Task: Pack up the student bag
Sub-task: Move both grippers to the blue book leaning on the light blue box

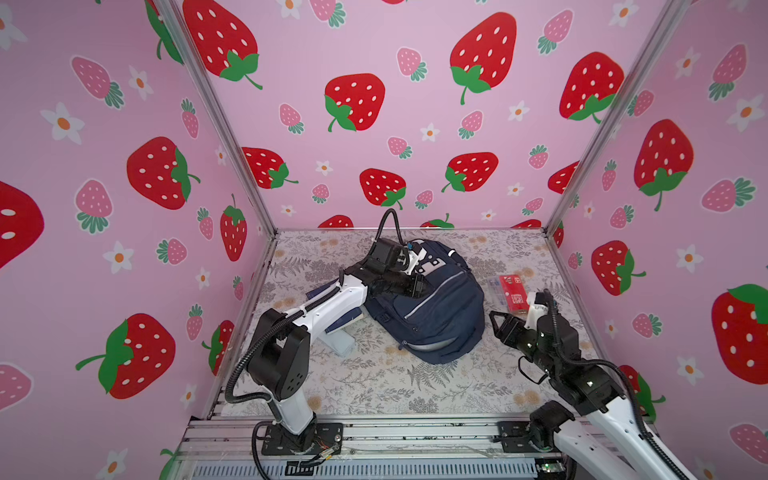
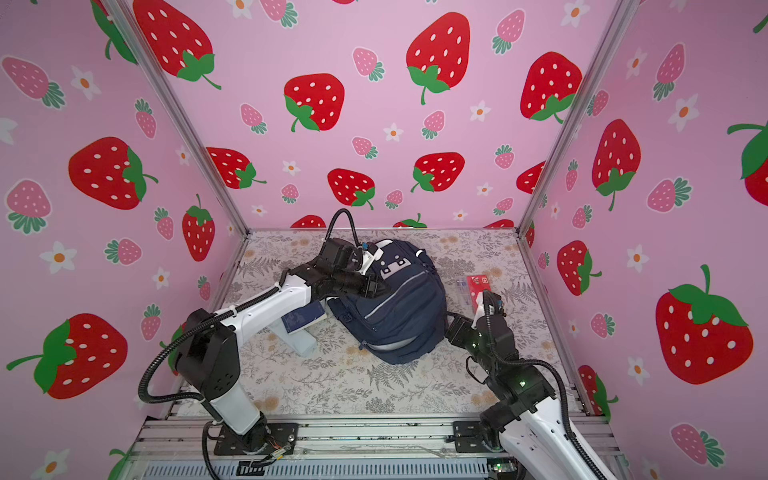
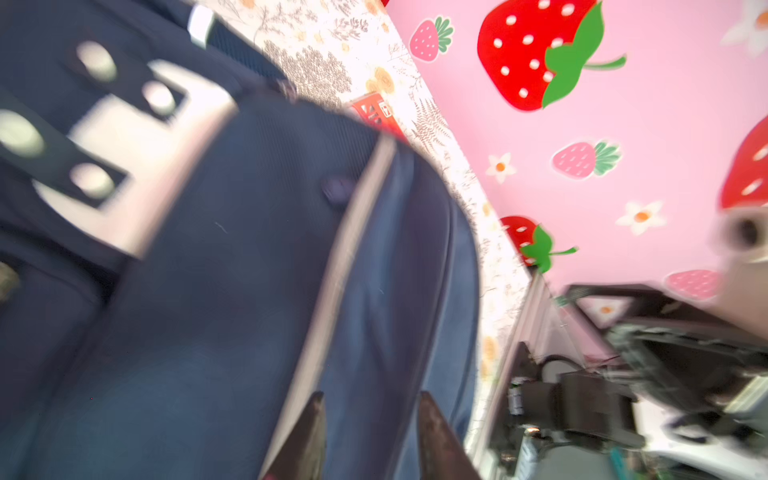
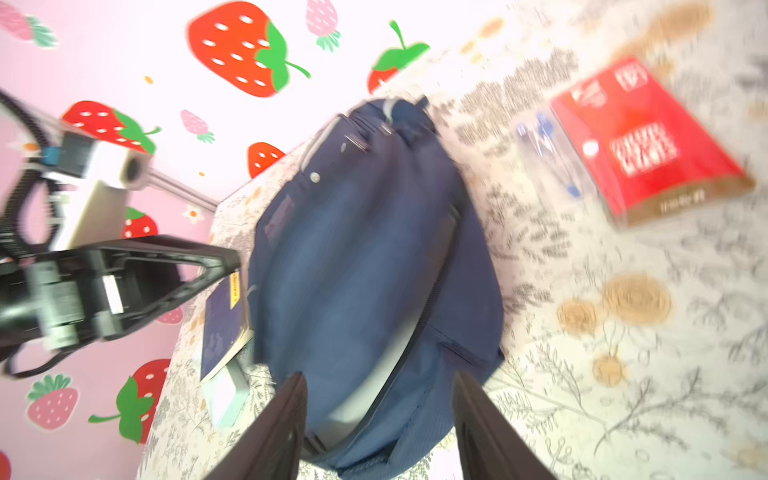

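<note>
On the floral table (image 1: 374,386), found student bag (image 1: 436,320) lying front-up; over its front, left gripper (image 1: 419,286) parted, empty; just beside its right edge, right gripper (image 1: 498,324) parted, empty.

Pink walls (image 1: 415,124) printed with red strawberries, smaller pink ones and white flowers stand behind and on both sides of the counter (image 1: 374,386). Silver metal posts (image 1: 230,137) rise from the counter's back corners. A pale cloth (image 1: 478,374) of grey ferns and tan blooms covers it — grooved metal rails (image 1: 415,434) run along its front edge. Even, bright light.
</note>
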Robot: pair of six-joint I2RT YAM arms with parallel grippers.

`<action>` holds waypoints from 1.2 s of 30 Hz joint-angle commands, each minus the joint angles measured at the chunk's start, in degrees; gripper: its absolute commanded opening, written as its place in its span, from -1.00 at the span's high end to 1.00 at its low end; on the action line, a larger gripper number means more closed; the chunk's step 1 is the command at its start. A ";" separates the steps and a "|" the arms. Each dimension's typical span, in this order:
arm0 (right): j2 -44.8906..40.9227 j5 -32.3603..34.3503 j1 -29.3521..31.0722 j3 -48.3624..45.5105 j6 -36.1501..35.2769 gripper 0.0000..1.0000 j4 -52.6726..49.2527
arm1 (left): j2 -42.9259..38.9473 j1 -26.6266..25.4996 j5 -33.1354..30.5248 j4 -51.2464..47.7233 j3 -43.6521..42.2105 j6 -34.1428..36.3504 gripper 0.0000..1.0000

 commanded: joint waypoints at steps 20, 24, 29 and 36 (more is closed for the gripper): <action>44.06 -20.66 12.85 20.75 -15.71 -0.06 21.56 | -37.42 33.48 -8.28 -8.18 -33.47 -22.31 -0.31; 52.91 -24.02 15.51 28.43 -17.15 0.16 21.14 | -37.09 43.20 -1.93 -5.21 -38.96 -24.79 -0.34; 65.20 -28.29 18.10 39.17 -17.91 0.27 19.53 | -30.81 46.77 1.41 -3.81 -39.44 -23.76 -0.34; 80.17 -29.58 19.67 52.44 -17.95 0.24 17.70 | -25.22 47.92 1.66 -6.31 -36.88 -22.46 -0.35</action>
